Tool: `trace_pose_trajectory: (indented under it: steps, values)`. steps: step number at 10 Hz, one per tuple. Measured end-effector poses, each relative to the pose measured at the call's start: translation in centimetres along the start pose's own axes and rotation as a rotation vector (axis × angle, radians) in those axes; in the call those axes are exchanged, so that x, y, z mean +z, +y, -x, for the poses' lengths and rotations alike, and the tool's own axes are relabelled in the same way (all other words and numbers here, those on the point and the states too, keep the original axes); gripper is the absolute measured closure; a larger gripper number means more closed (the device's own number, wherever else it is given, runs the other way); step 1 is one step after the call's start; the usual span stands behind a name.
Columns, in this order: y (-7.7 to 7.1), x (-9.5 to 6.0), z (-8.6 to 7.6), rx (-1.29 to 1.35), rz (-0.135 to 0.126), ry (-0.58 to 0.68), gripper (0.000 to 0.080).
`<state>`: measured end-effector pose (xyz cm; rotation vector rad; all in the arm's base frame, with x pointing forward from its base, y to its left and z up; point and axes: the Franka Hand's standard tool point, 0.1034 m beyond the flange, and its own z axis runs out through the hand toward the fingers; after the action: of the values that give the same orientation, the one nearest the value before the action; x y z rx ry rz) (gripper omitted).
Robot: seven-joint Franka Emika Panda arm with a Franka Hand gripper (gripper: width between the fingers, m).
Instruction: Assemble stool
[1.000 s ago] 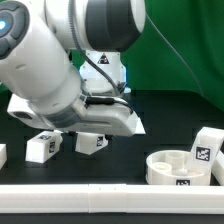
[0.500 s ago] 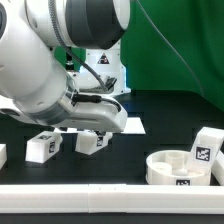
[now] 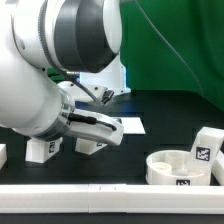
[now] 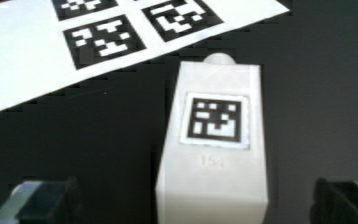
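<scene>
In the wrist view a white block leg [image 4: 217, 130] with a black-and-white tag lies on the black table, straight between my gripper's [image 4: 197, 205] dark fingers [image 4: 43, 200], which stand apart on either side without touching it. The gripper is open. In the exterior view my arm hangs low over this leg [image 3: 90, 144] and hides the fingers. A second leg [image 3: 40, 149] lies beside it toward the exterior view's left. The round white seat [image 3: 178, 166] sits at the exterior view's right with a third leg [image 3: 205, 150] against it.
The marker board [image 4: 105, 40] lies just beyond the leg; it also shows in the exterior view [image 3: 130, 125]. A long white rail [image 3: 110, 191] runs along the front edge. Another white piece [image 3: 2, 155] sits at the exterior view's far left.
My arm has swung toward the exterior view's left over the two legs. The parts on the table have not moved.
</scene>
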<state>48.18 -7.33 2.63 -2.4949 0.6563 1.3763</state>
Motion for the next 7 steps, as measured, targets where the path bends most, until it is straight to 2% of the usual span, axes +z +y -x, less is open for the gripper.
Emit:
trace_pose_trajectory:
  steps: [5,7]
  values:
    - [-0.4,1.9,-0.4,0.003,0.011,0.003,0.015]
    - [-0.4,1.9,-0.4,0.002,0.01,0.004,0.0387]
